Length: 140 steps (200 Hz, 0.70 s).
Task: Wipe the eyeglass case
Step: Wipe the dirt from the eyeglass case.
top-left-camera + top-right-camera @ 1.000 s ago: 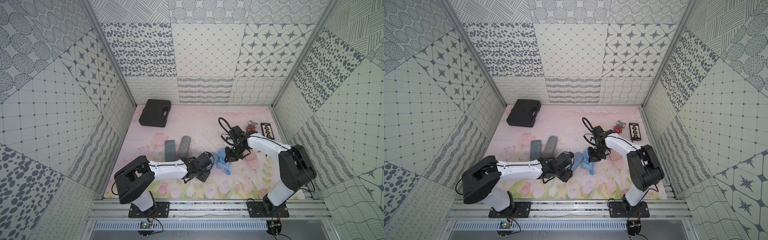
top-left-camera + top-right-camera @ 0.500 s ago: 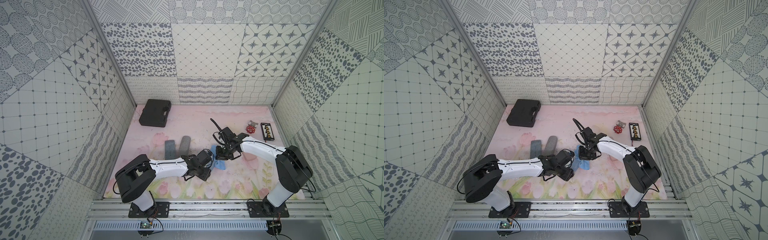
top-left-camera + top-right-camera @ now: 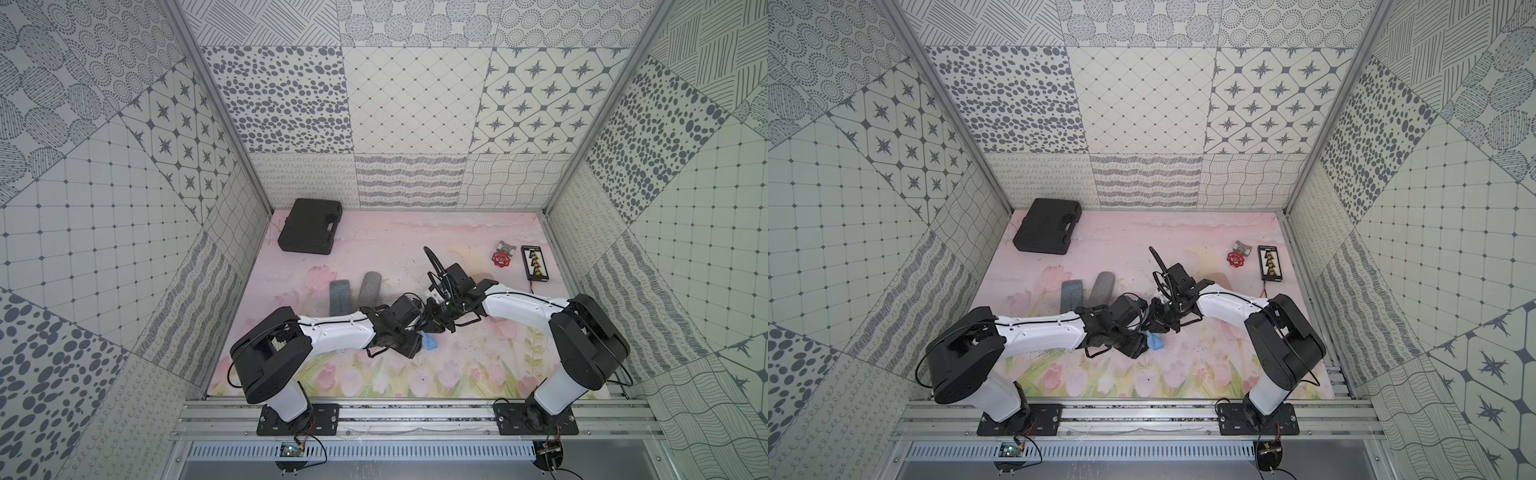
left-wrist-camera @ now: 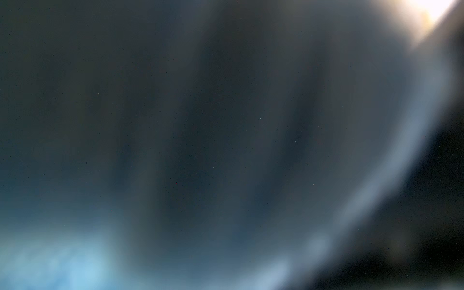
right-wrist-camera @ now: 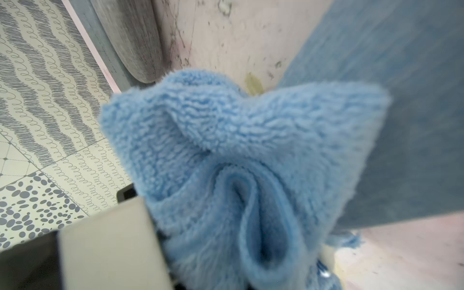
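Note:
A dusty-blue eyeglass case (image 5: pixel 406 105) fills one side of the right wrist view. Its rounded end (image 3: pixel 430 342) (image 3: pixel 1155 342) sticks out past my left gripper (image 3: pixel 415 345) (image 3: pixel 1138 347), which is shut on it low over the mat. The left wrist view is a close blur of that dark blue surface (image 4: pixel 226 125), and the jaws do not show there. My right gripper (image 5: pixel 241 251) (image 3: pixel 436 325) (image 3: pixel 1159 322) is shut on a bunched light-blue cloth (image 5: pixel 226 140) pressed against the case. The two grippers nearly touch at mid-table. In both top views the cloth is mostly hidden under them.
Two grey oblong cases (image 3: pixel 340 294) (image 3: pixel 371 286) lie side by side just behind the left arm; one (image 5: pixel 133 37) shows in the right wrist view. A black hard case (image 3: pixel 309 226) sits back left. A red valve wheel (image 3: pixel 500 259) and a black board (image 3: pixel 534 262) are back right.
My right gripper has carried the cloth leftward and toward the front, up against the left gripper. The left gripper has barely shifted and still holds the case.

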{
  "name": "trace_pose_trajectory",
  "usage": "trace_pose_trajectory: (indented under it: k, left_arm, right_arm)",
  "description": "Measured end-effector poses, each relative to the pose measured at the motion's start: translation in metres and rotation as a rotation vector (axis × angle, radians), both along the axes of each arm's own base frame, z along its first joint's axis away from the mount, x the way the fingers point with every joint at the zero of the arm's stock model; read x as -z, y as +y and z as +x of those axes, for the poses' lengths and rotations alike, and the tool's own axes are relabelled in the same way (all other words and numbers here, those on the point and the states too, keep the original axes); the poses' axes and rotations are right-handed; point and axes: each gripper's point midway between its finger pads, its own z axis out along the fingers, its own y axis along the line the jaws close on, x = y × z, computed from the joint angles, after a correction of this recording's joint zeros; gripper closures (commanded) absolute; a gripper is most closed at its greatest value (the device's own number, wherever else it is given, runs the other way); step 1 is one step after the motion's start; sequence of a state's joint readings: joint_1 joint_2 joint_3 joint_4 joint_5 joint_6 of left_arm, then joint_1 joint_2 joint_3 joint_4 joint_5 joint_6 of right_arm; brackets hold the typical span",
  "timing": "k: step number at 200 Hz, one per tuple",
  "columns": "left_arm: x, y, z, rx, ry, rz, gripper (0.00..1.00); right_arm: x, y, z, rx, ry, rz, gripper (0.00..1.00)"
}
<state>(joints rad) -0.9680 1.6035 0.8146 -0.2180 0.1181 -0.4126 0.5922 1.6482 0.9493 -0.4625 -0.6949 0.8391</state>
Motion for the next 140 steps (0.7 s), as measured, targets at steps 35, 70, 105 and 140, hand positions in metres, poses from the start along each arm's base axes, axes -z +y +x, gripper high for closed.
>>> trace_pose_trajectory:
  k: [35, 70, 105, 140]
  left_arm:
    - [0.0, 0.0, 0.0, 0.0, -0.002, -0.005, 0.92]
    - [0.0, -0.001, 0.0, 0.002, -0.002, -0.009, 0.92]
    - [0.0, -0.001, 0.0, 0.003, -0.001, -0.009, 0.92]
    - [0.0, -0.001, 0.001, 0.0, 0.0, -0.009, 0.92]
  right_arm:
    - [0.015, -0.062, 0.046, 0.036, -0.12, -0.288, 1.0]
    - [0.016, -0.131, 0.073, 0.052, -0.225, -0.625, 1.0]
    - [0.022, -0.113, 0.061, -0.053, -0.23, -0.657, 1.0]
    - [0.034, -0.056, 0.01, -0.206, -0.178, -0.556, 1.0]
